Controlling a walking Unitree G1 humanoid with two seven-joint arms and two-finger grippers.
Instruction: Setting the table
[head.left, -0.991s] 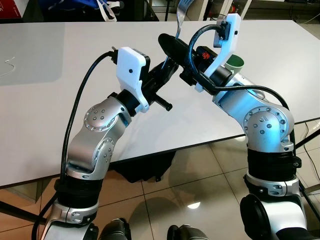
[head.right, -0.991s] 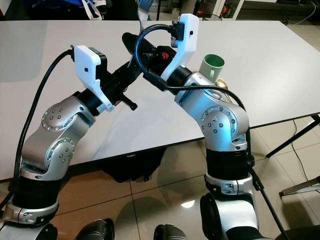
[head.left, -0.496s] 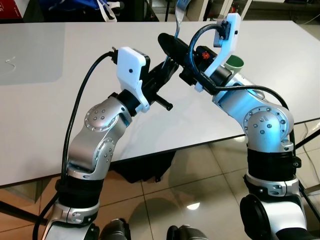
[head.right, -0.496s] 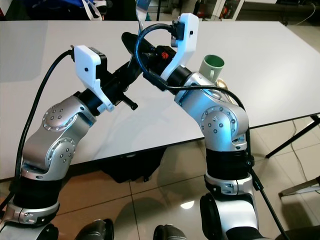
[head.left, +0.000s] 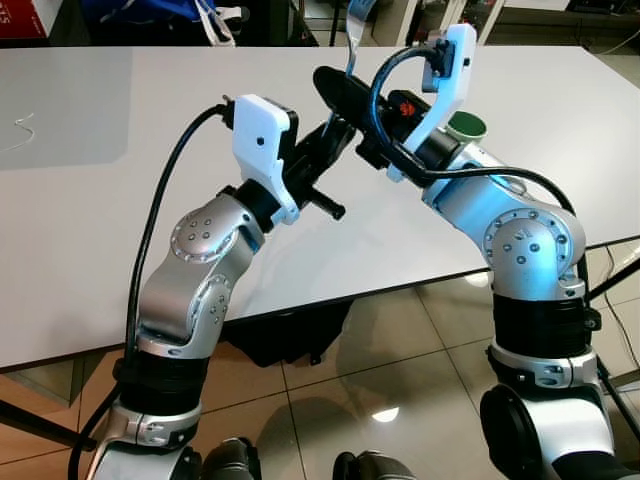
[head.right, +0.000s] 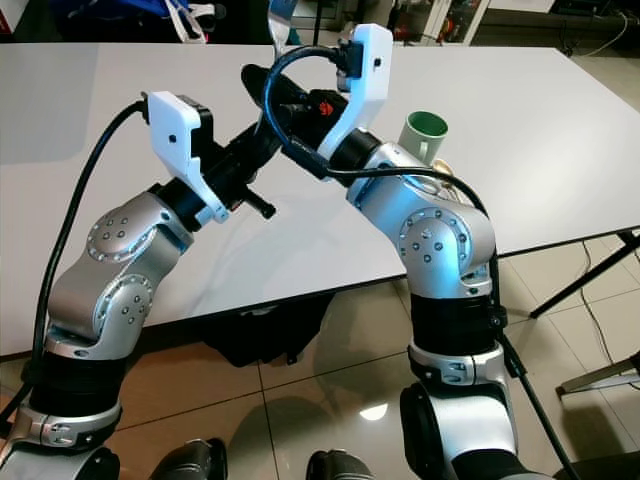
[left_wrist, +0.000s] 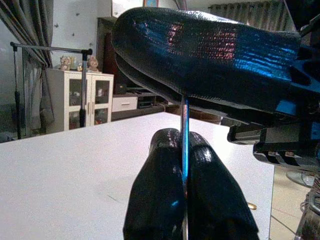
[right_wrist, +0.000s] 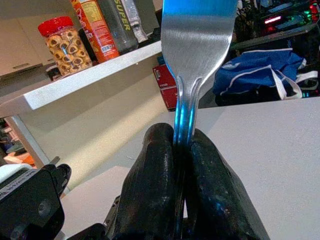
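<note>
Both arms are raised above the white surface (head.left: 90, 200), their hands meeting over its middle. The right hand (right_wrist: 182, 165) is clamped on the neck of a metal fork (right_wrist: 197, 45), head pointing up and away from the fingers. The left hand (left_wrist: 184, 175) is closed on the same utensil's thin handle, seen edge-on between its fingers (left_wrist: 157, 200). The fork is held in the air, clear of the surface, gripped at both ends. A green-lined cup (head.right: 425, 128) stands on the surface just beyond the right forearm. A jar and bottles stand on a shelf (right_wrist: 95, 72) behind.
</note>
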